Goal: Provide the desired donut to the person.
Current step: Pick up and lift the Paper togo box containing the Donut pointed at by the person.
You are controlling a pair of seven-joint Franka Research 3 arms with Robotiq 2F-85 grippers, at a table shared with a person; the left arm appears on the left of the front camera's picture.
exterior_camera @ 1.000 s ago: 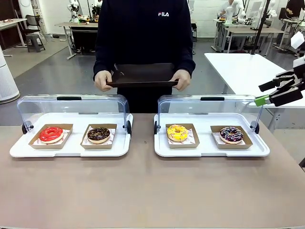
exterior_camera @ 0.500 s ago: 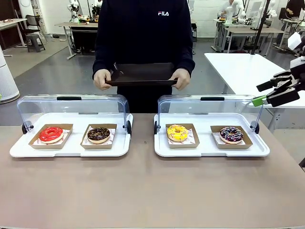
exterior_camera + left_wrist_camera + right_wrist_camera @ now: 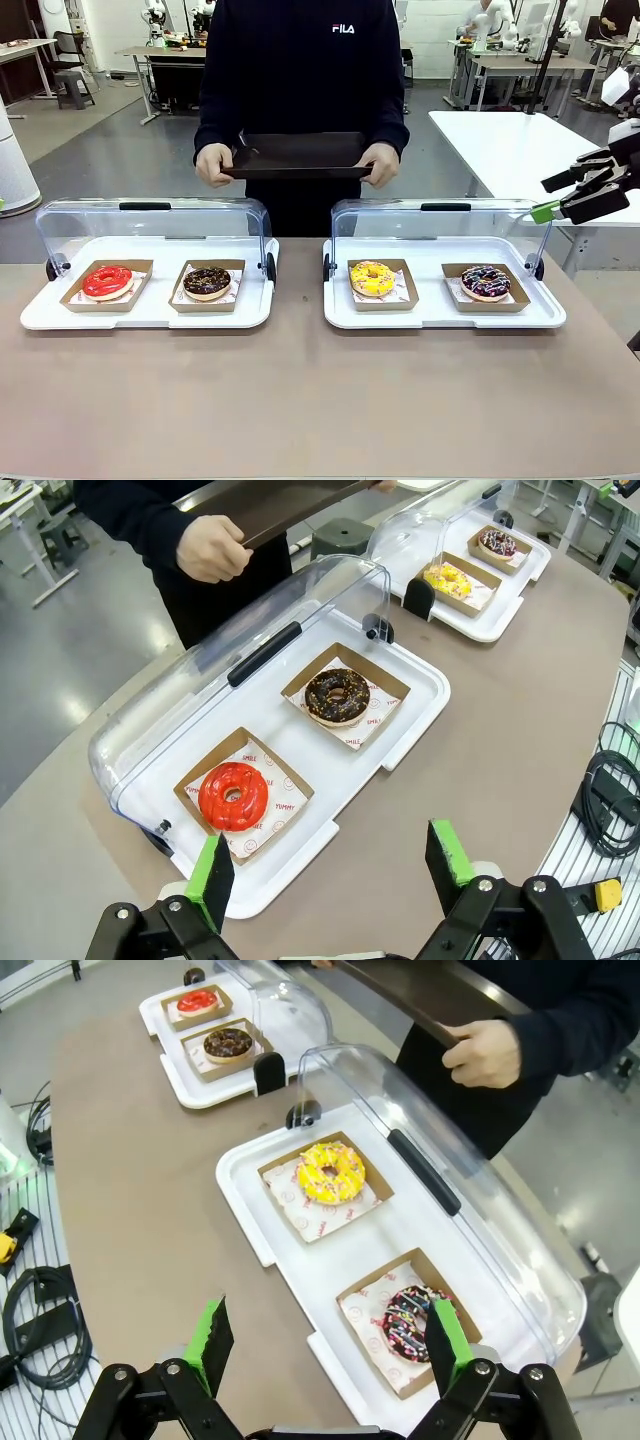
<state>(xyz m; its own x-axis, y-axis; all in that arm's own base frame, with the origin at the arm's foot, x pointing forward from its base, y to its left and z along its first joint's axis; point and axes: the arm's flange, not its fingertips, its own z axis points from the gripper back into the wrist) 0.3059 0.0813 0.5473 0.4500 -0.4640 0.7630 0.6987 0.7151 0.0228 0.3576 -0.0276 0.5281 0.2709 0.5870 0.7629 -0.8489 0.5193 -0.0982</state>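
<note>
I count four donuts, each in its own shallow cardboard tray (image 3: pixel 140 268) lined with printed paper, two to a white serving tray. Both serving trays sit side by side on the brown table (image 3: pixel 300 400), with their clear hinged lids swung open toward the far side.

On the left serving tray (image 3: pixel 150 320) are a glossy red donut (image 3: pixel 107 281) and, beside it, a chocolate donut (image 3: pixel 207 282) with pale flecks. On the right serving tray (image 3: pixel 440 320) are a yellow donut (image 3: pixel 372 278) with crumbly topping and a dark donut with coloured sprinkles (image 3: pixel 485 282). I cannot tell which donut is the one wanted.

The person (image 3: pixel 300 70) stands at the far edge, midway between the two serving trays, in a dark sweatshirt with a small white FILA logo. Their bare hands (image 3: pixel 215 166) grip the ends of one dark rectangular tray (image 3: pixel 298 155) held level at waist height.

My right gripper (image 3: pixel 548 197) hangs above the outer end of the right lid (image 3: pixel 440 220), its jaws spread wide and empty. Its wrist view looks down on the sprinkled and yellow donuts. My left gripper (image 3: pixel 330 865) is also spread wide with nothing between the pads, out beyond the outer end of the left serving tray.
</note>
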